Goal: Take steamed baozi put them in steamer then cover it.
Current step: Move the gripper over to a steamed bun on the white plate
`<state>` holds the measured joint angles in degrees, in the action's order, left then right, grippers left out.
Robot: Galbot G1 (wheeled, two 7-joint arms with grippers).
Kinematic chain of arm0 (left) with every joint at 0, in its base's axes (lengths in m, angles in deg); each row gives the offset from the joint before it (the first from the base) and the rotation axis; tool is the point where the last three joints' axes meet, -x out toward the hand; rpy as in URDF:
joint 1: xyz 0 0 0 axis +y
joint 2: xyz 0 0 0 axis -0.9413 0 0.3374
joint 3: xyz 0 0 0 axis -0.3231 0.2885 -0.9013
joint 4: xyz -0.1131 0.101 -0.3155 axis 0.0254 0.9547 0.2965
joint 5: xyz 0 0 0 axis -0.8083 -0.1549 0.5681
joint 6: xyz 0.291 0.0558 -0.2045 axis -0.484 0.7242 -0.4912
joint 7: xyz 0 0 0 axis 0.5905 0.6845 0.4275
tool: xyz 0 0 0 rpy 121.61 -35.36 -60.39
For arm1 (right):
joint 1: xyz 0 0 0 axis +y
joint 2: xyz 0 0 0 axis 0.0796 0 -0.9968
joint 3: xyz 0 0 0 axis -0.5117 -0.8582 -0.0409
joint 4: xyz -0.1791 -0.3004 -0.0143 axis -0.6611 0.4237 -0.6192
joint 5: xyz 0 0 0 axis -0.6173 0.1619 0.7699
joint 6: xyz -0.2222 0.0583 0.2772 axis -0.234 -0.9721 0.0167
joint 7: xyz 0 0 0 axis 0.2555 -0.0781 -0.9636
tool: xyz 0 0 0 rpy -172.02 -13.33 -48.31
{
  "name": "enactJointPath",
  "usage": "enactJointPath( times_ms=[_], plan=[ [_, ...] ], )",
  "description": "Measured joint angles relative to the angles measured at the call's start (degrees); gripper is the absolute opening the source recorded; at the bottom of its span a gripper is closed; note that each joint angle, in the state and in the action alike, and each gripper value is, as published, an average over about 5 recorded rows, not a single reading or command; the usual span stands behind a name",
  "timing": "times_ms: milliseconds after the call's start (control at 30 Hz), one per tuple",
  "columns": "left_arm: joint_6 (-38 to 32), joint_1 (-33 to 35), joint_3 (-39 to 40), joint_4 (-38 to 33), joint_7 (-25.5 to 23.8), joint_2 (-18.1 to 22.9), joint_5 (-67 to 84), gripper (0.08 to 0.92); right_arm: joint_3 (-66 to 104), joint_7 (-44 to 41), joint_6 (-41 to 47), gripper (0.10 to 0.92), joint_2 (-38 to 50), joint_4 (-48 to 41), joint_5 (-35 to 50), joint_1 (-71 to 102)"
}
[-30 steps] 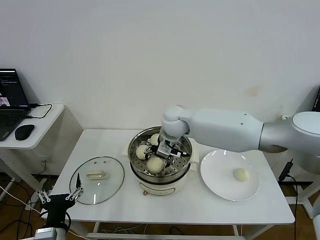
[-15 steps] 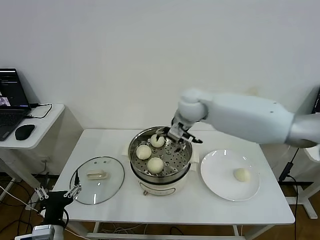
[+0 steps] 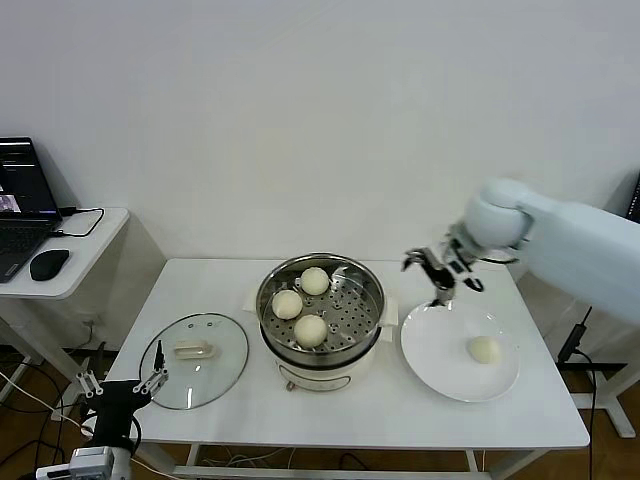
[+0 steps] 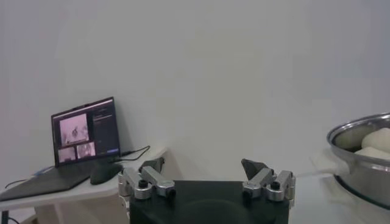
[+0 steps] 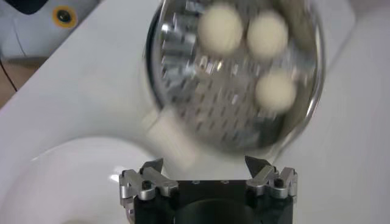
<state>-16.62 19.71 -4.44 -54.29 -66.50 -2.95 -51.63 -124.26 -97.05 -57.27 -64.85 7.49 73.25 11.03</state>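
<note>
While my right claw [image 3: 441,276] hangs open and empty above the far edge of the plate [image 3: 440,370], the steamer [image 3: 320,312] sits just beside it toward my left, holding 3 buns [image 3: 311,329] on its tray. 1 more bun [image 3: 484,349] lies on the plate, below my claw and toward my right. Left of the steamer, well apart from that claw, the glass lid [image 3: 195,359] rests flat on the table [image 3: 350,420]. My left claw [image 3: 120,384] waits open, well above the table by the lid's near edge.

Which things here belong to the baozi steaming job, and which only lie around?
Job: steamer; three baozi inside; last baozi on plate; glass cover; open right gripper.
Around: laptop, mouse, side table.
</note>
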Motion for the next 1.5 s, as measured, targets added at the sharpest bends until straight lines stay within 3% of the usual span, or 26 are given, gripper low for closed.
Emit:
enactJointPath(
  times_ms=[567, 1500],
  plan=[
    [0.17, 0.46, -0.2, 0.83, -0.07, -0.31, -0.24, 0.823, 18.54, 1.16, 2.48, 0.823, 6.5, -7.2, -10.14, 24.85],
    [0.15, 1.5, -1.5, 1.05, 0.0, 0.25, -0.11, 0.823, 27.44, 3.44, 2.84, 0.762, -3.17, -20.45, -16.9, 35.85]
  ],
)
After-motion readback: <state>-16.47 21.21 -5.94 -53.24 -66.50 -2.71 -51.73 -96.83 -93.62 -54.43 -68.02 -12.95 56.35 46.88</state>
